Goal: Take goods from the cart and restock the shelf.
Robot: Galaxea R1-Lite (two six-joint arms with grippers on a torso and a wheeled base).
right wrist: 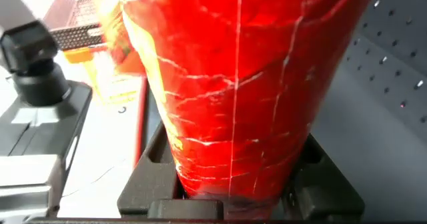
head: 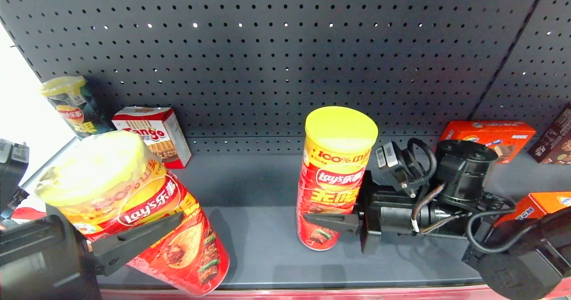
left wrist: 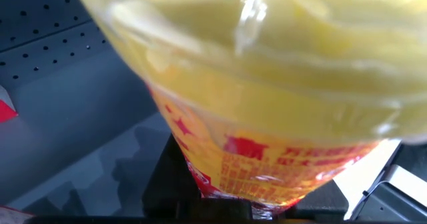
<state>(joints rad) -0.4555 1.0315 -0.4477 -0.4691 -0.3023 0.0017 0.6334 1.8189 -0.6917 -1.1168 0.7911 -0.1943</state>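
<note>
open grey shelf lies between the two claws, its red front edge near them and the pegboard wall well behind. the right claw is clenched on an upright chip can standing on the shelf. the left claw grasps a second chip can, tilted, its base by the front edge. a wafer box stands behind the left claw.
</note>
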